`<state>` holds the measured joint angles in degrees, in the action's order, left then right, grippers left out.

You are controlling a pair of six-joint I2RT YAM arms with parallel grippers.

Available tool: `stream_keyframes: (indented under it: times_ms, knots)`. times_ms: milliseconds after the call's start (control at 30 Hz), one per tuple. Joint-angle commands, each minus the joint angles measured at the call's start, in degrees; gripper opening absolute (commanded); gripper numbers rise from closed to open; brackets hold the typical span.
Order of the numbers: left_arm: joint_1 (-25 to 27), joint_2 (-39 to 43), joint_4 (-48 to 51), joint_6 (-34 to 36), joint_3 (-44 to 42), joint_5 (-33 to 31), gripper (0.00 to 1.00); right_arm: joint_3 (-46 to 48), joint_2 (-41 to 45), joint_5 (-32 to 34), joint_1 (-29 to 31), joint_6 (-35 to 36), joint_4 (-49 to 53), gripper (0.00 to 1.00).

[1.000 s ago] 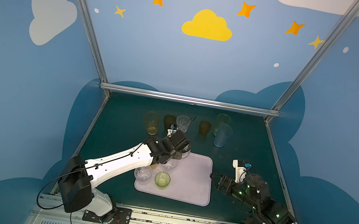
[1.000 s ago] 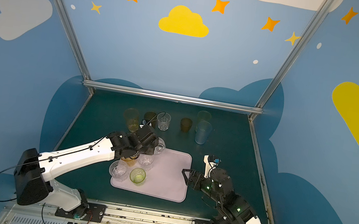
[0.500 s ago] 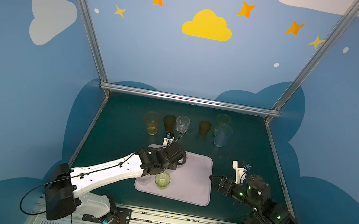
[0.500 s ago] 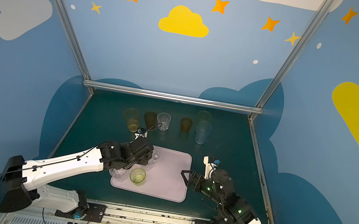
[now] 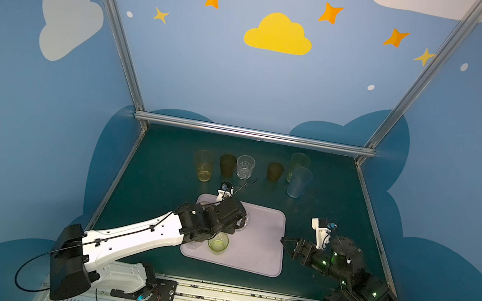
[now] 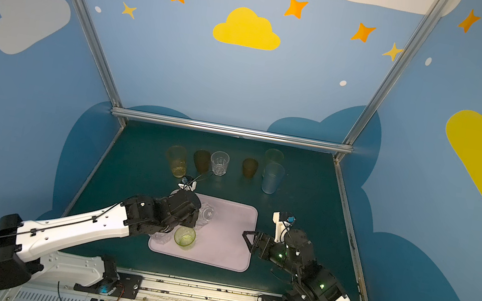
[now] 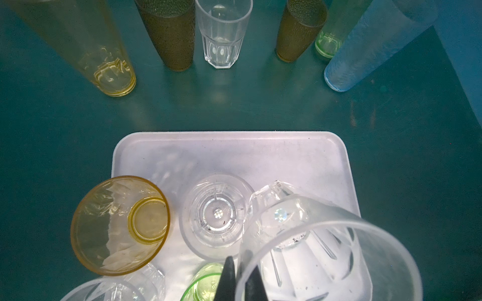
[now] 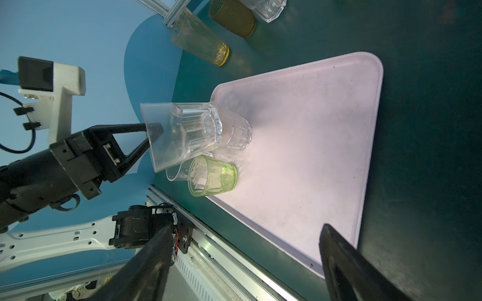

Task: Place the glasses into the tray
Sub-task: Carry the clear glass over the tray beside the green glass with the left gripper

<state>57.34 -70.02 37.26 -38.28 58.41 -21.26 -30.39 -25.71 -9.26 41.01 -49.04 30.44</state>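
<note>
Placement is in hand: the left fingers [image 8: 135,127] pinch the rim of a tilted clear faceted glass [image 8: 190,133], its base low over the tray [image 8: 313,143] beside another clear glass [image 8: 236,133]. Next it probably wants setting upright and releasing without knocking the short green glass [image 8: 214,179]. The left arm [image 5: 138,233] reaches low across the tray; the right fingers [image 8: 344,265] hang spread and empty by its right edge. Six glasses [image 5: 245,166] stand along the far edge of the worktop [image 5: 162,184].
</note>
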Motion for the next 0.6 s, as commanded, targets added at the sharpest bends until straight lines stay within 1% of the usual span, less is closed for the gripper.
stream_keyframes:
  times_ms: [0, 167, 367, 567]
  knots:
    - [0.14, 1.85, -2.1, 1.39, 0.08, 1.07, 0.04, 1.15, 0.41, 1.08, -0.21, -1.56, -0.05, 0.87]
    - [0.57, 2.58, -2.77, 1.54, -1.22, 2.85, 0.04, 2.13, 0.06, -0.33, -0.15, -2.72, -1.95, 0.87]
    - [1.34, 2.74, -3.19, 0.93, -2.21, 4.57, 0.04, 2.54, -0.13, -0.24, -0.15, -3.17, -2.39, 0.87]
    - [2.09, 1.69, -1.93, 0.31, -0.87, 5.91, 0.04, 2.31, -1.08, -0.13, -0.16, -3.17, -3.19, 0.87]
